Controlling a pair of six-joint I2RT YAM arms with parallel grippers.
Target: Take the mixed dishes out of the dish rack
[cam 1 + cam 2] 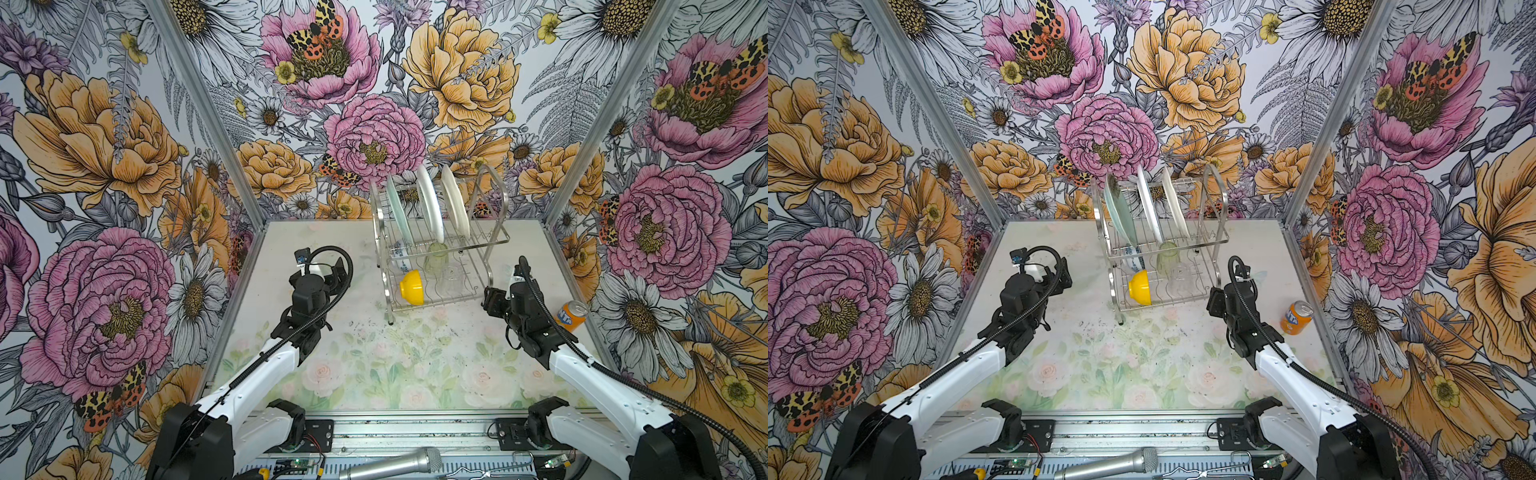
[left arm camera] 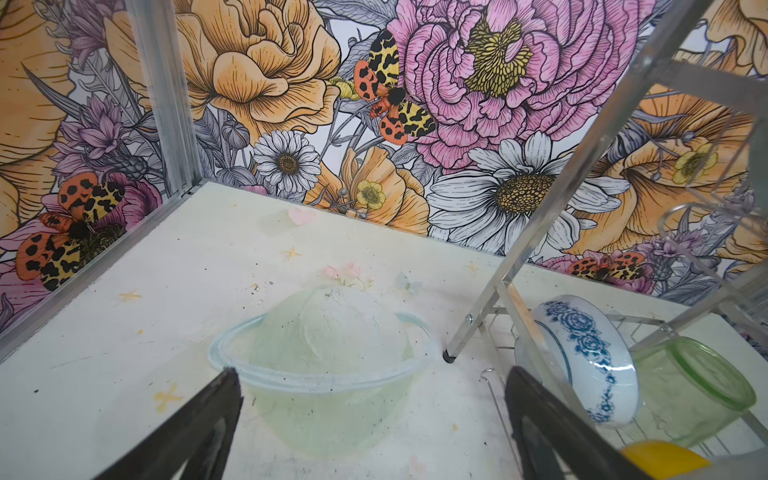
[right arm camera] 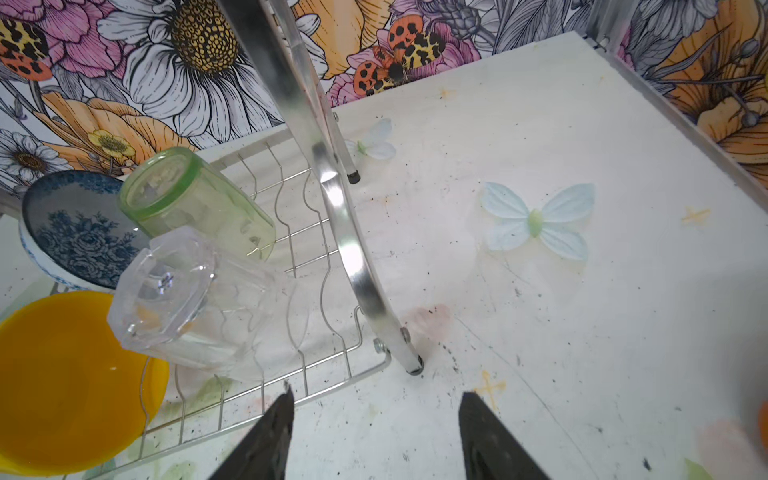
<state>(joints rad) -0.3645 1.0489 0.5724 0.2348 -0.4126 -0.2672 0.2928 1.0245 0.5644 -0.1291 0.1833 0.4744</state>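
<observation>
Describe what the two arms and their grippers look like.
The left arm and right arm have white link shells, black joints and a black ribbed cable hose each. The left gripper and right gripper have black, tapering fingers.

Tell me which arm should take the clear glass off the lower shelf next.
Right. The right hand is open beside the dish rack, nearest the clear glass; the left hand is at the opposite end, with the yellow bowl between.
</observation>
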